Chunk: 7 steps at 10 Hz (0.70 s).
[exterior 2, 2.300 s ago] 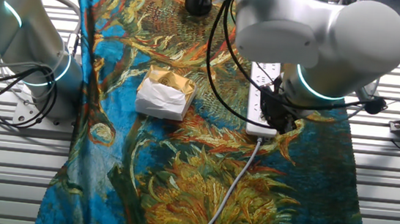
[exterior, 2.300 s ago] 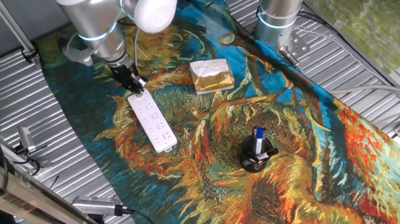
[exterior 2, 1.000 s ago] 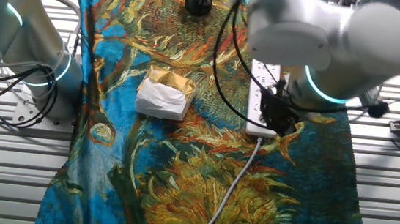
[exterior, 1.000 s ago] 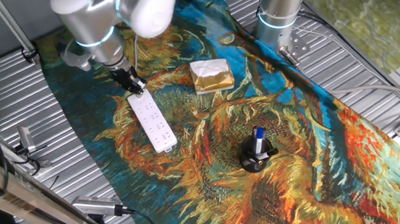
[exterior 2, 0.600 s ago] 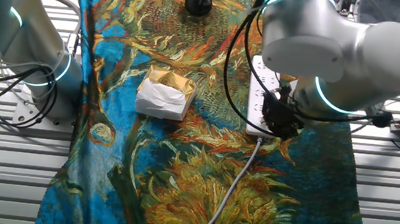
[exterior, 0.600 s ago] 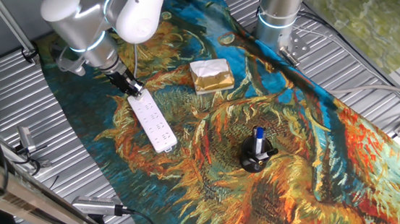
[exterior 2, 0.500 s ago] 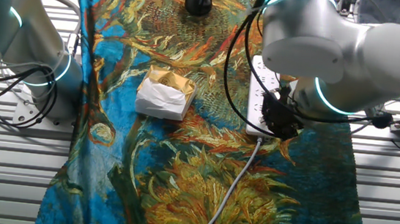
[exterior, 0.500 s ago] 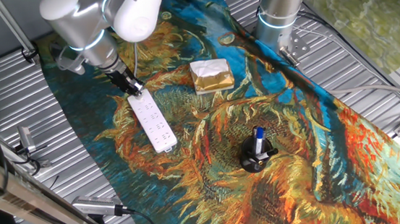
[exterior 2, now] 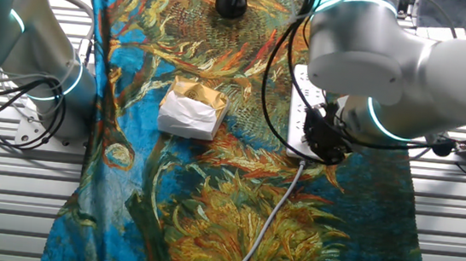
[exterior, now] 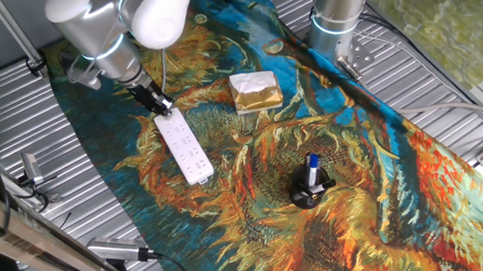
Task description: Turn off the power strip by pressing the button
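One arm reaches down over the left part of the counter (exterior: 11, 112), a ribbed metal surface draped with a bright painted cloth (exterior: 359, 178) of orange sunflowers on blue. Seen from one fixed view, the end effector (exterior: 160, 106) is black and slim and comes down at a slant onto the upper end of the power strip (exterior: 184, 147), close to the counter's far left edge. Its tip meets or nearly meets that end of the strip; whether the two fingers are spread or pressed together cannot be told from either view. The strip lies flat on the cloth, running from the end effector toward the counter's near edge, with rows of dark socket holes along its top.

To the right of the strip, near the middle of the far edge, sits a squarish gold-wrapped block (exterior: 255, 91), apart from the strip. Further right and nearer the front stands a small black holder (exterior: 309, 188) with a blue-tipped pen (exterior: 313, 168) upright in it.

In the other fixed view the arm's bulky grey joint covers much of the power strip (exterior 2: 302, 90), the end effector (exterior 2: 325, 139) sits over its near end, and a grey cable (exterior 2: 275, 210) trails from that end across the cloth toward the edge.
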Motion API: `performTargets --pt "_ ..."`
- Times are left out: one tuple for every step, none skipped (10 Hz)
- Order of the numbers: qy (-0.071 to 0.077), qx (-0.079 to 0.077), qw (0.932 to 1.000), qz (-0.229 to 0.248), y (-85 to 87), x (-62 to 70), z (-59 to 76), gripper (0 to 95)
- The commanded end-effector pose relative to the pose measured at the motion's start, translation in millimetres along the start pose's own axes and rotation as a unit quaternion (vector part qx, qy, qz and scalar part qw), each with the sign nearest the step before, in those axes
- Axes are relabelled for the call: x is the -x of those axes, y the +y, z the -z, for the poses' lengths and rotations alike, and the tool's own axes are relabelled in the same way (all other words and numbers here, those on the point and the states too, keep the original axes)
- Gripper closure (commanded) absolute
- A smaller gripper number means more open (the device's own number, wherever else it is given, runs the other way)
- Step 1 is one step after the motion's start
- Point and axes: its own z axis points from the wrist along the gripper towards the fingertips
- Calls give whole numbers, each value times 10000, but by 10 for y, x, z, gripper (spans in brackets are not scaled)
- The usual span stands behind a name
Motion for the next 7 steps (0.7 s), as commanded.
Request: performTargets --pt "-3 43 10000 -12 3 8 6 950" --pt "-13 50 10000 -1 21 19 3 950" --pt "-15 51 10000 -18 40 35 -1 950" --pt "-17 50 10000 -32 66 53 -9 950" --pt "-13 32 10000 -35 73 60 -17 950" --pt "-16 38 10000 -39 77 66 -21 950" --pt "-9 25 10000 -39 78 70 -23 950"
